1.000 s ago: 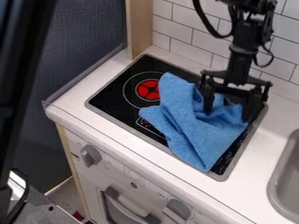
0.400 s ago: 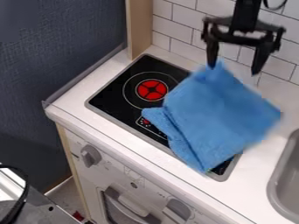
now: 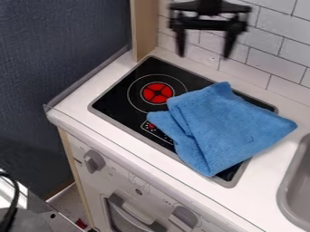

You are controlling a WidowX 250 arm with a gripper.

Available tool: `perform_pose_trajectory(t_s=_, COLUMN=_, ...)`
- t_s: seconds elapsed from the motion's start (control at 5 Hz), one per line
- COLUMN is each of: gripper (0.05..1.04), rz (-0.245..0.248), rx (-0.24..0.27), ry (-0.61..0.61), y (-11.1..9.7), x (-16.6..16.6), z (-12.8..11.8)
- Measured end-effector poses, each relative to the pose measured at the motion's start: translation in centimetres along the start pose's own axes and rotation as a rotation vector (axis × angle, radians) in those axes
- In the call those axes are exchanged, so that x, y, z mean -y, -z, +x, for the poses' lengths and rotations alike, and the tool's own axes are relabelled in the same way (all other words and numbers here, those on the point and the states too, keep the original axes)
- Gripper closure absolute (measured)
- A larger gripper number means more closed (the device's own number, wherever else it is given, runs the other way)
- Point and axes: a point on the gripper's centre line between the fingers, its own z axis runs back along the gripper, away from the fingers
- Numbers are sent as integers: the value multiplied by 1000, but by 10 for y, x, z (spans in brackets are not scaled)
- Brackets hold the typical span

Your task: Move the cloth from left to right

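High at the top of the view hangs the black gripper [image 3: 203, 53], its two fingers spread wide with nothing between them. Below it and apart from it, the blue cloth [image 3: 227, 124] lies folded and rumpled over the right part of the black stovetop [image 3: 127, 97]. The cloth's right corner extends past the stove's edge onto the white counter. Its left part lies near the stove's printed control panel.
A red burner [image 3: 157, 93] shows left of the cloth. The grey sink [image 3: 297, 195] is at the right edge. White wall tiles [image 3: 275, 56] and a wooden post [image 3: 144, 29] stand behind the counter [image 3: 79, 104].
The gripper has risen off the cloth and moved left. The cloth's upper right part has shifted right, first lifted, and now lies flat across the stove's right edge.
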Motion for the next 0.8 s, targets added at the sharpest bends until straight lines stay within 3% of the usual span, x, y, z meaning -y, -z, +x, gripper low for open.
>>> perform_pose_trajectory(t_s=0.4, gripper=83, rz=35, rx=-29, ry=-122, y=5, x=-47, z=11)
perform_pose_trajectory(t_s=0.8, gripper=83, rz=31, rx=-33, ry=-181, y=12, x=-73, z=20)
